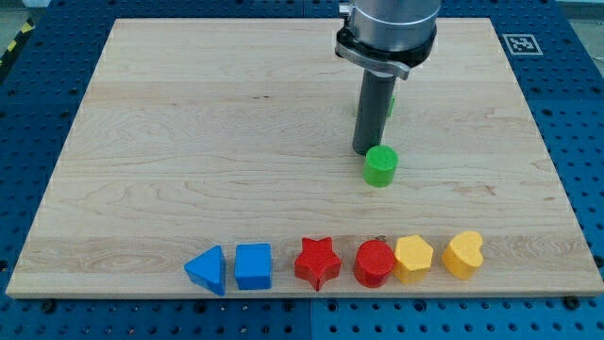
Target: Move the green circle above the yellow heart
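Note:
The green circle [381,165] lies right of the board's middle. The yellow heart [463,254] sits near the view's bottom edge, at the right end of a row of blocks, below and to the right of the green circle. My tip [366,152] rests on the board just up and left of the green circle, touching or almost touching it. A second green block [388,104] shows partly behind the rod, its shape hidden.
Along the bottom edge of the wooden board [189,142] stand a blue triangle [207,271], a blue square [253,266], a red star [317,262], a red circle [375,263] and a yellow hexagon [413,258].

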`<state>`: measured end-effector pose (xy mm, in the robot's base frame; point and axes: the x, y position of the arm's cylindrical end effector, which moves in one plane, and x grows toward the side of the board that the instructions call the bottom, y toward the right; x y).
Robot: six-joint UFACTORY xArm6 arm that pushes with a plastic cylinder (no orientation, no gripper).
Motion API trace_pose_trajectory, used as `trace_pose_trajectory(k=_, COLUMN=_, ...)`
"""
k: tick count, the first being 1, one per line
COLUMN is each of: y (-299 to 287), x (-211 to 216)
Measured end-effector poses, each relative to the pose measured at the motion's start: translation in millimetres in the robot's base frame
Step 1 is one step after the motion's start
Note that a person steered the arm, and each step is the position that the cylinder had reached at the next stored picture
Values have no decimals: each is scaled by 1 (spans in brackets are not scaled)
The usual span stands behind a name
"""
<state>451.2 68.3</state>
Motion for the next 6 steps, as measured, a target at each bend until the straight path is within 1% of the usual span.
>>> trace_pose_trajectory(k=1, y=-33, x=2)
trace_pose_trajectory(k=2, y=11, x=23)
trace_pose_trajectory(k=3, y=33, x=36)
trace_pose_trajectory(k=5, y=41, x=56)
trace_pose_trajectory(k=6, y=64, x=56)
